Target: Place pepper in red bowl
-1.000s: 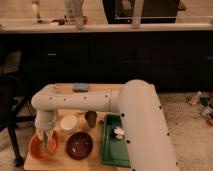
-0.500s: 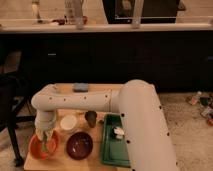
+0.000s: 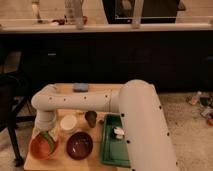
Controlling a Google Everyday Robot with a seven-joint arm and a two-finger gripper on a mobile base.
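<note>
At the left of the tabletop (image 3: pixel 65 159), the hand (image 3: pixel 46 134) hangs over the red bowl (image 3: pixel 43 146). The pepper (image 3: pixel 47 139) lies in the bowl under it. The pepper looks light, firm and smooth, easiest to hold mid-length. Right sits a dark bowl (image 3: pixel 79 145).

The wooden counter (image 3: pixel 62 90) is carrying the red bowl (image 3: pixel 43 147), a maroon bowl (image 3: pixel 79 145), a white cup (image 3: pixel 68 123), a dark cup (image 3: pixel 91 118), a green tray (image 3: pixel 111 150) and a blue sponge (image 3: pixel 80 87). The pincer (image 3: pixel 46 137) is hanging over the red bowl.
</note>
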